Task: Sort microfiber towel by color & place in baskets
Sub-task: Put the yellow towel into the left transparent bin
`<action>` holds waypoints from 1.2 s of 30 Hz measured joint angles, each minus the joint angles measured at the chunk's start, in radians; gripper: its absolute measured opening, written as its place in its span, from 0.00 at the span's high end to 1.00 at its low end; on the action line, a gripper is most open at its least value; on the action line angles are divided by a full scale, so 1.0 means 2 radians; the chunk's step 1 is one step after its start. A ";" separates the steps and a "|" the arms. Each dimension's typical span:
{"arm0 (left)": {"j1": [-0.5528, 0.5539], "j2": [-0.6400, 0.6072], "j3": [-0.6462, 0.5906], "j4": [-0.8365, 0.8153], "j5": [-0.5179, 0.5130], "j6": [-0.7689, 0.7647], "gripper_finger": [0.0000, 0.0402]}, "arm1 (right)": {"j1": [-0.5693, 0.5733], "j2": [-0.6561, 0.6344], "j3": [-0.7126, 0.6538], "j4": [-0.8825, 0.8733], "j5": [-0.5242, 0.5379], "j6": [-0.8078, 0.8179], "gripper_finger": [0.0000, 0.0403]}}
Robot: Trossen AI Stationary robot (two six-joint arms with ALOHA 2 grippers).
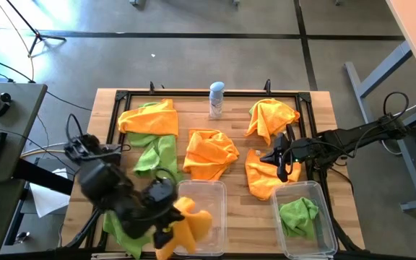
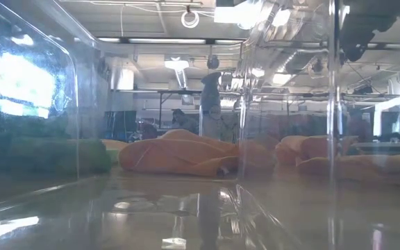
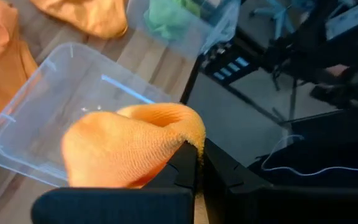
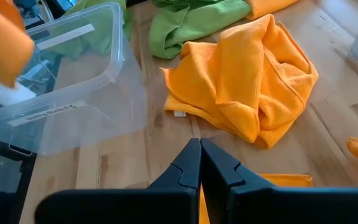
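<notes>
Left claw [image 3: 194, 163] clamps an orange towel [image 3: 126, 143] over a clear basket [image 3: 55, 106]; right claw [image 4: 199, 163] pressed together.

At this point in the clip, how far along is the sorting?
Done: one green towel lies in the right basket. In hand: the left gripper is shut on an orange towel over the left basket, which looks empty. Left: several orange and green towels on the table. The right gripper, shut, hovers above one.

Overhead cam looks straight down on the whole table [image 1: 215, 126]. Low cam sits right at tabletop height, peering through a clear bin [image 2: 283, 104] wall (super close). Both wrist cams look down close, sharing the left bin [image 3: 55, 118].
</notes>
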 joint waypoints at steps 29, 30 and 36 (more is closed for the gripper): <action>0.121 0.204 0.000 0.001 0.071 0.258 1.00 | 0.002 0.000 0.000 0.001 -0.035 0.006 1.00; 0.121 0.208 0.000 0.009 0.071 0.258 1.00 | 0.002 0.000 0.000 0.001 -0.035 0.006 1.00; 0.117 0.209 0.000 0.014 0.062 0.250 1.00 | 0.002 0.000 0.000 0.000 -0.035 0.004 1.00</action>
